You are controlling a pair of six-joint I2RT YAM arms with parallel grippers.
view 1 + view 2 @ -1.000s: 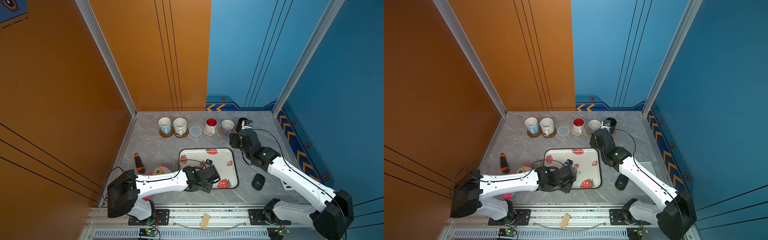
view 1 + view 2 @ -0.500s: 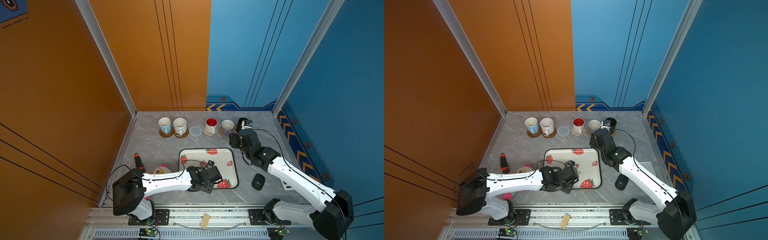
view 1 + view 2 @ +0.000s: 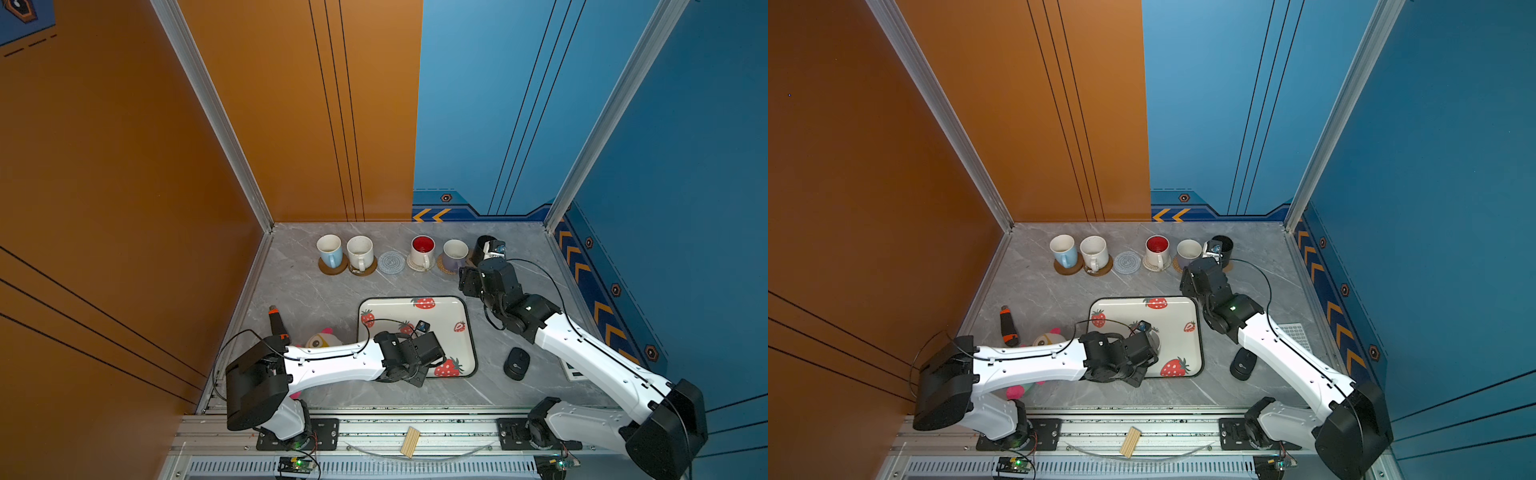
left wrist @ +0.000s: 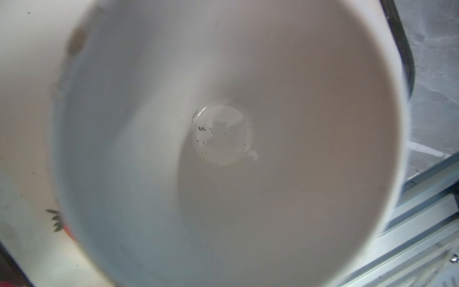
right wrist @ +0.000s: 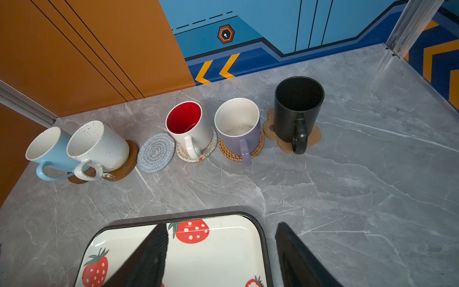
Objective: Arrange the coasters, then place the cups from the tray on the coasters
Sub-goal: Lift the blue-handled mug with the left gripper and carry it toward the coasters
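– Left gripper [image 3: 1144, 347]: can its grip be judged?
– Yes; it's closed on the mug below. A white-lined mug [image 4: 223, 149] is seen just beneath it, on the tray [image 3: 440, 316].
– Right gripper [image 5: 221, 225]?
– Held wide apart, empty, by the tray's far right corner.

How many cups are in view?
6. Five in the back row: light blue, speckled, red-inside, lavender, black. The sixth is on the tray, mostly hidden from above.

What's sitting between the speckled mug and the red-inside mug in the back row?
Only the grey woven coaster, with no cup on it. Clearest in the right wrist view; both top views show it too.
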